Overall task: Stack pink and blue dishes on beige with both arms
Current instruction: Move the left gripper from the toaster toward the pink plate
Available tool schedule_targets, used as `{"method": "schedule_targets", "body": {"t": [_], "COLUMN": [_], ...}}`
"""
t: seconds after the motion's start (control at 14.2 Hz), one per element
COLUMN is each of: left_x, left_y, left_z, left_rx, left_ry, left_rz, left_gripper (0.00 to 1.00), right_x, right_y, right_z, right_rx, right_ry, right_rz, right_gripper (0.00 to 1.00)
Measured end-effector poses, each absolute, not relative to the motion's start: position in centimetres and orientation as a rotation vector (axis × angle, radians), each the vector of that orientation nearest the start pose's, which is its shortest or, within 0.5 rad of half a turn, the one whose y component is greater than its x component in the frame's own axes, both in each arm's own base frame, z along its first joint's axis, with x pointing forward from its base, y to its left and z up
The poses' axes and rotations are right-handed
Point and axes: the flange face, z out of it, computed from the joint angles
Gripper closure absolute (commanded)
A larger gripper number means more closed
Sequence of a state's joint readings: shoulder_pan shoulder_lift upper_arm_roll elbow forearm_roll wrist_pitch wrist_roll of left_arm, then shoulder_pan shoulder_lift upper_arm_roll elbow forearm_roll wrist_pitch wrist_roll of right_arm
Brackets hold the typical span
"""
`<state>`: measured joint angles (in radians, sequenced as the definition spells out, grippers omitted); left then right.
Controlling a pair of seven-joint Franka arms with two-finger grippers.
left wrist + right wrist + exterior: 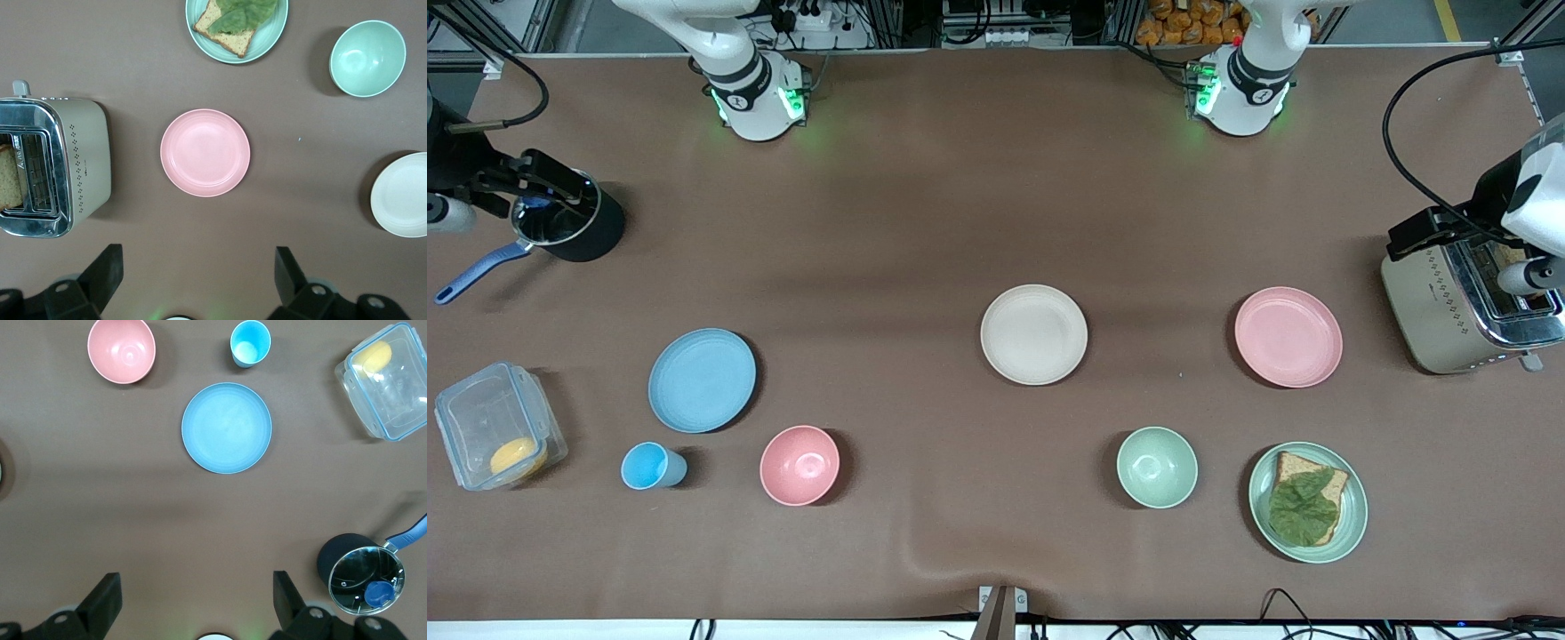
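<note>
You are looking at a brown worktop (925,222) where all three task plates are lying flat and well apart. The beige plate (1034,334) is sitting near the middle. The pink plate (1288,337) is lying toward the left arm's end, between the beige plate and the toaster (1467,307). The blue plate (702,380) is lying toward the right arm's end, beside the small blue cup (652,466) and the pink bowl (799,465), both of which are nearer the front camera.

The left gripper (199,270) is hanging high over the bare worktop beside the pink plate (205,153), its jaws spread wide and holding nothing. The right gripper (197,590) is hanging high over the bare worktop beside the blue plate (227,427), its jaws likewise spread wide and holding nothing.

You are also seeing a green bowl (1157,467), a green plate (1307,502) carrying bread with a leaf, a clear container (498,425) and a dark saucepan (569,222) with a blue handle. No readable writing is showing on any item.
</note>
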<state>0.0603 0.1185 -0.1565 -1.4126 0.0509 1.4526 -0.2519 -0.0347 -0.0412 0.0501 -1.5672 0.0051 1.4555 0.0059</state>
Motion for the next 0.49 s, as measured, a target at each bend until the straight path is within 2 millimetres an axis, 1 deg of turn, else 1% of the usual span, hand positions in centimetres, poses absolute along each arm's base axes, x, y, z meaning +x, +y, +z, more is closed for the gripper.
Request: {"method": "schedule_targets", "body": {"t": [0.14,0.28,0.42,0.49], "left_x": [57.5,57.2,57.3,57.4], "left_y": [-4.5,-4.1,-2.5,-1.9], "left_z": [62.8,63.6,63.5,62.8], "left_rx": [-3.087,-3.087,-3.083,-3.079], "left_ry": [-0.245,-0.258,-0.297,-0.309], "left_rz": [0.09,0.069,0.076,0.102], "left_gripper": [0.0,0.0,0.0,0.0], "right_x": [52.9,52.9,52.9,52.9], "right_y": [0.9,0.9,0.9,0.9], "right_z": [63.8,63.8,63.6,63.3], "right_rx": [-3.137,-3.137,-3.137,-3.137], "right_ry": [-0.015,-0.015,-0.015,-0.015], "right_rz": [0.114,0.116,0.121,0.131], "right_gripper": [0.0,0.0,0.0,0.0]}}
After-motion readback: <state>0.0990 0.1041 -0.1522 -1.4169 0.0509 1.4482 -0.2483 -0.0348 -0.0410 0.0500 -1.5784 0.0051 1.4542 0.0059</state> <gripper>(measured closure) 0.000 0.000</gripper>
